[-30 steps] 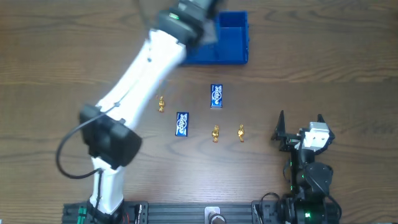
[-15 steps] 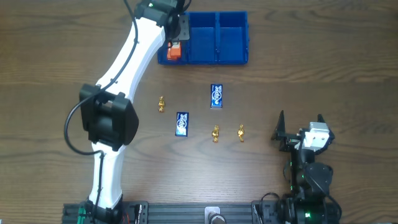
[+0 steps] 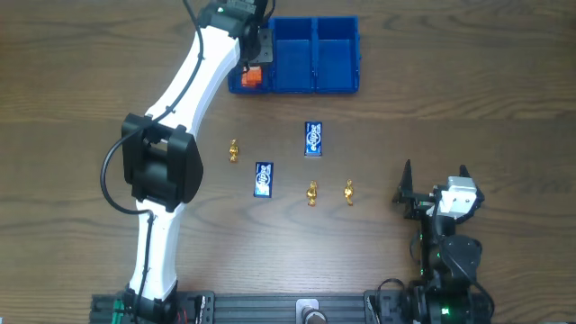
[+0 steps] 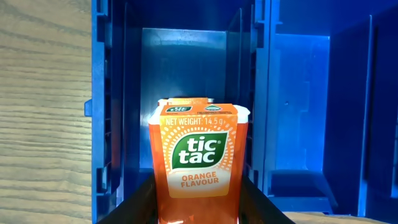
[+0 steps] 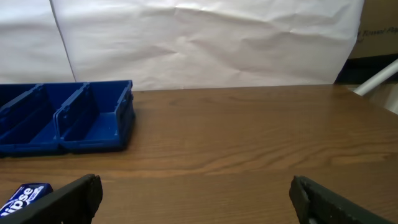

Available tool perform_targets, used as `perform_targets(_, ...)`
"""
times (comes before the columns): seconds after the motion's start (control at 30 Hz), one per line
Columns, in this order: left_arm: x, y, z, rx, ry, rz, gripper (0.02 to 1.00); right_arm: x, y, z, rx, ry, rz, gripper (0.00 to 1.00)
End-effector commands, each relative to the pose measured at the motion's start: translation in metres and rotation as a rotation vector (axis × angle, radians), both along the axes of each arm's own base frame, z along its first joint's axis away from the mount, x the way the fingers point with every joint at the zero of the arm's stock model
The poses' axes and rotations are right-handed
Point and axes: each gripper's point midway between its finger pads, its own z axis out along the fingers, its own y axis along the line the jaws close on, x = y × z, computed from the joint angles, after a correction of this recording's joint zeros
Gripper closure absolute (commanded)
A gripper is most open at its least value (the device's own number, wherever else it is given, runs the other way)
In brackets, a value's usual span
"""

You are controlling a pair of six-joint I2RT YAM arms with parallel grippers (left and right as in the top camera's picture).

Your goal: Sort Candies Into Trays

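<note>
My left gripper (image 4: 200,208) is shut on an orange candy box (image 4: 200,158), held upright over the leftmost compartment of the blue tray (image 4: 186,56). From above, the orange candy box (image 3: 252,78) shows at the left end of the blue tray (image 3: 335,54), under the left gripper (image 3: 256,56). On the table lie two blue candy packets (image 3: 313,139) (image 3: 264,179) and three gold wrapped candies (image 3: 234,150) (image 3: 312,193) (image 3: 348,191). My right gripper (image 3: 432,184) stands open near its base, right of the candies, with nothing between its fingers (image 5: 68,199).
The right wrist view looks across bare wood to the blue tray (image 5: 68,118), with one blue packet (image 5: 22,198) at the frame's corner. A white sheet (image 5: 205,37) hangs behind the table's far edge. Open wood lies to the left and right of the candies.
The left arm came down over the tray and settled at its left compartment with the orange box in its grip. The right arm has not moved.
</note>
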Motion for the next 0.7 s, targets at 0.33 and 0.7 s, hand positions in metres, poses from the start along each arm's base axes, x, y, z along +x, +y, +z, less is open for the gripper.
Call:
perform_targets(0.33, 0.003, 0.01, 0.001, -0.012, 0.007, -0.004, 0.597, -0.001, -0.002, 0.0, -0.015, 0.001, -0.007, 0.003)
perform_targets(0.7, 0.005, 0.013, 0.066, -0.052, -0.123, 0.004, 0.11, -0.001, -0.002, 0.0, -0.015, 0.001, -0.007, 0.003)
